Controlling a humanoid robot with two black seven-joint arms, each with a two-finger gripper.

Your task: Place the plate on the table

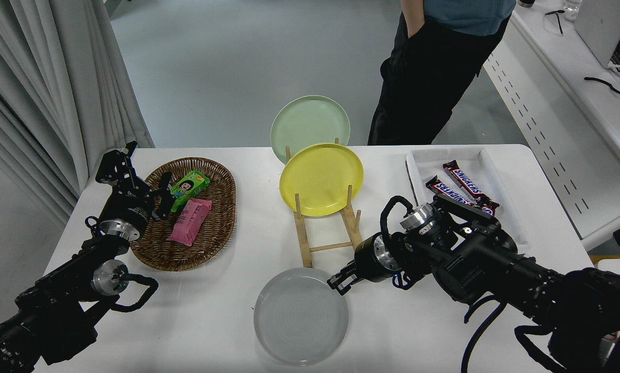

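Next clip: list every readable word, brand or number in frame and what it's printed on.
"SNICKERS": on each of the two chocolate bars in the white tray.
Green snack packet in the wicker basket: print too small to read.
Pink packet: unreadable.
Small white marking on the left gripper: blurred.
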